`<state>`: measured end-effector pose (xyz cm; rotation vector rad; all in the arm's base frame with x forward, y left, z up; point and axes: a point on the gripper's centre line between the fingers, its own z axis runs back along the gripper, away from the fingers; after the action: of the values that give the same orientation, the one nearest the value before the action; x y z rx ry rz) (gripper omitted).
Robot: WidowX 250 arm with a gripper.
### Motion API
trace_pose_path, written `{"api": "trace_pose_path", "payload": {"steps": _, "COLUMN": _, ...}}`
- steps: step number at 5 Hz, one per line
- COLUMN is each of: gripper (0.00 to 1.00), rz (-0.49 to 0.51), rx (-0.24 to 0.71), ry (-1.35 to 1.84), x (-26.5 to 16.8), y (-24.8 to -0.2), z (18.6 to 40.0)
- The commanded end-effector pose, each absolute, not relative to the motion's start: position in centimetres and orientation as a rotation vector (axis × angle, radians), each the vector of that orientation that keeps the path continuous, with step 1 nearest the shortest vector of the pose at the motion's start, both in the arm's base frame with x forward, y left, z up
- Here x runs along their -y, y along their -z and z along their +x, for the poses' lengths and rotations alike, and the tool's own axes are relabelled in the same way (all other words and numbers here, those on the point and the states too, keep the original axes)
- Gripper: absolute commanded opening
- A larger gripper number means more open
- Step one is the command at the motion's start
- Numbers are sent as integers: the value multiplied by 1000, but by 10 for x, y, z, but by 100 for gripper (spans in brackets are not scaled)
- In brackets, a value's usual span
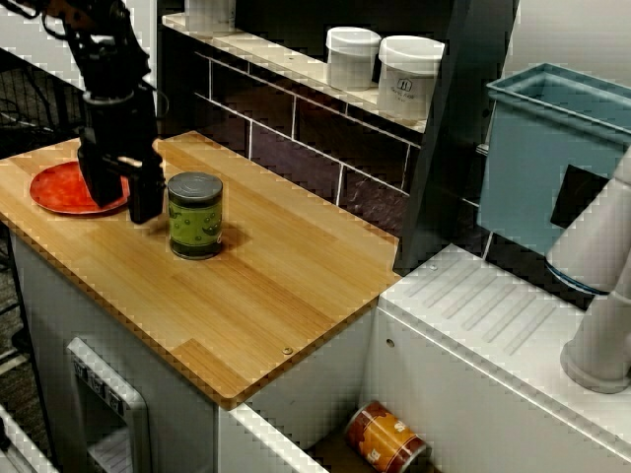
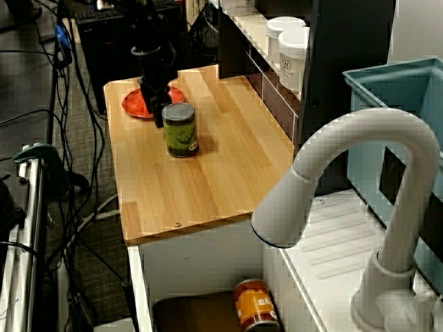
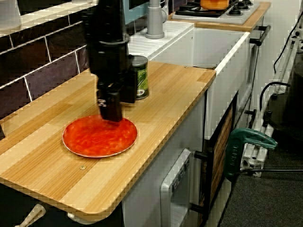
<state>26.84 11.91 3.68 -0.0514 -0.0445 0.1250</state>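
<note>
My black gripper (image 1: 122, 197) stands upright over the wooden counter (image 1: 286, 286), open, with nothing between its fingers. One finger (image 1: 99, 185) is over the right edge of a red plate (image 1: 57, 187); the other finger (image 1: 146, 200) is just off the plate. A green-labelled tin can (image 1: 195, 215) stands upright right beside that finger, and I cannot tell whether they touch. In the view over the faucet the gripper (image 2: 154, 114) is between plate (image 2: 133, 104) and can (image 2: 181, 130). From the counter's end the gripper (image 3: 119, 101) hides part of the can (image 3: 140, 78), behind the plate (image 3: 97, 137).
Three white jars (image 1: 353, 57) (image 1: 409, 77) stand on the tiled wall's ledge. A blue bin (image 1: 552, 148) and a white faucet (image 2: 346, 180) are by the sink, where an orange can (image 1: 385, 439) lies. A stove (image 3: 218, 9) is beyond the sink.
</note>
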Motion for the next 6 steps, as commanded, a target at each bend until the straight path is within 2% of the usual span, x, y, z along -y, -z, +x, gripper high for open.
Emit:
{"api": "trace_pose_path", "payload": {"steps": 1, "gripper": 100, "rz": -72, "rx": 21, "ry": -76, "x": -129, "y": -49, "z": 282}}
{"api": "trace_pose_path", "payload": {"steps": 3, "gripper": 100, "rz": -65, "rx": 21, "ry": -66, "x": -127, "y": -49, "z": 285}}
{"api": "trace_pose_path", "payload": {"steps": 4, "gripper": 100, "rz": -74, "rx": -11, "ry": -107, "x": -130, "y": -48, "z": 293}}
{"api": "trace_pose_path", "payload": {"steps": 5, "gripper": 100, "rz": -63, "rx": -37, "ry": -140, "x": -121, "y": -51, "z": 291}}
{"api": "trace_pose_path", "payload": {"steps": 6, "gripper": 100, "rz": -42, "rx": -22, "ry": -146, "x": -105, "y": -61, "z": 278}}
